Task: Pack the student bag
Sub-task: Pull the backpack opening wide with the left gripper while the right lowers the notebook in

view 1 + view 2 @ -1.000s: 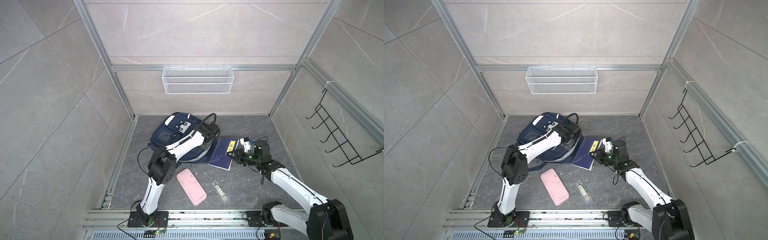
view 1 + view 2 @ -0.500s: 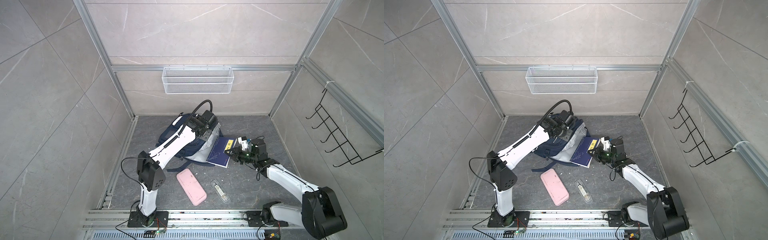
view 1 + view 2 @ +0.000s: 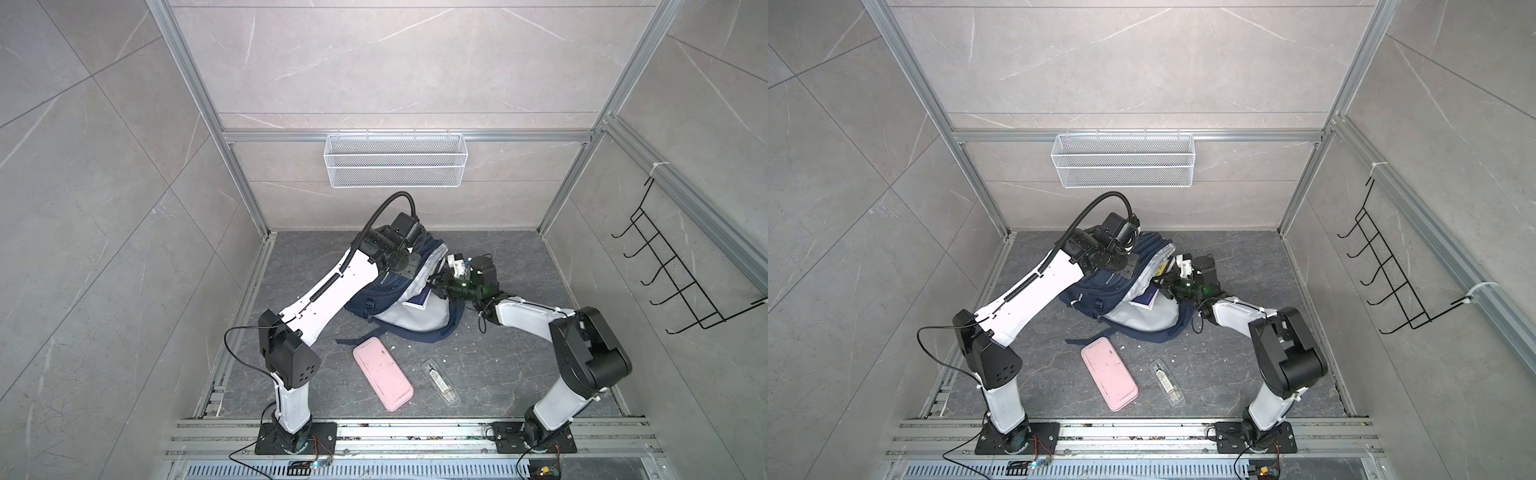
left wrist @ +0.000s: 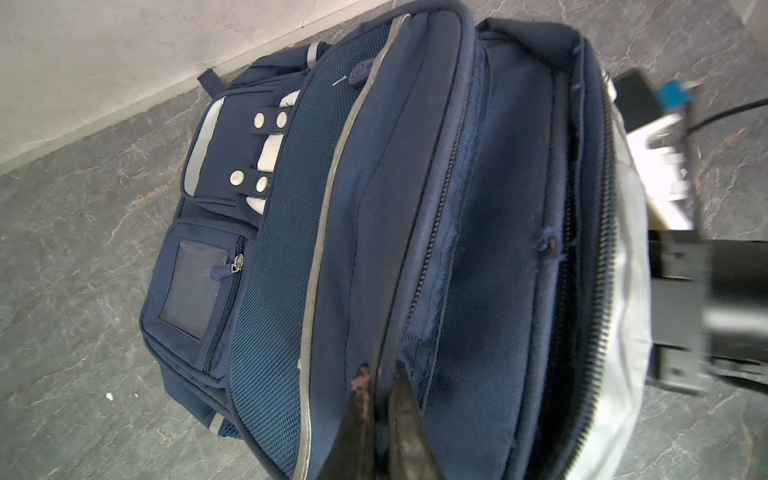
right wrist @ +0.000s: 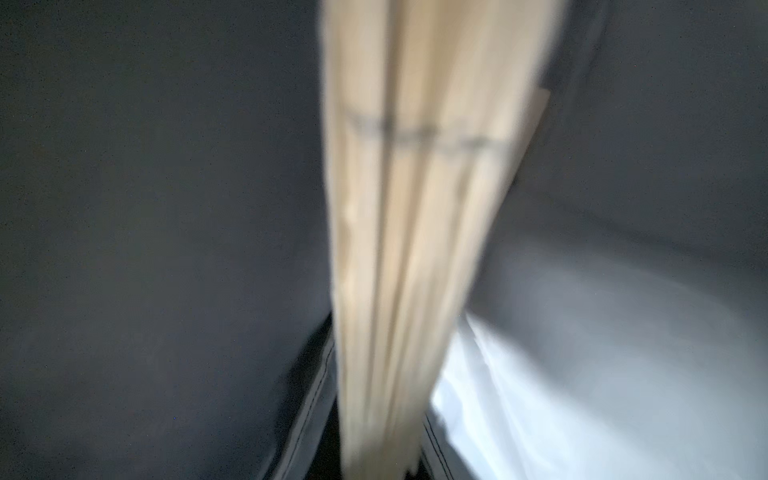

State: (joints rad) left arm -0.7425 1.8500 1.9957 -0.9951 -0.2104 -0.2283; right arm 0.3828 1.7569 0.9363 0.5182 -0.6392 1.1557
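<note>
soft navy fabric, the bag (image 3: 376, 297) slumped just beyond the pink case (image 3: 382, 372); left gripper (image 4: 380, 376) pinched its zip rim, likely the firmest hold, while right gripper (image 3: 436, 286) clamped a book (image 3: 419, 300) inside its mouth.

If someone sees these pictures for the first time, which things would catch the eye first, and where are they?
Most striking is the navy student bag at the back middle of the floor. The left pincer pinches its top to hold the mouth open, while the right pincer holds a navy book partly inside. In front of the bag, on the floor, lie a pink case and a clear case.
</note>
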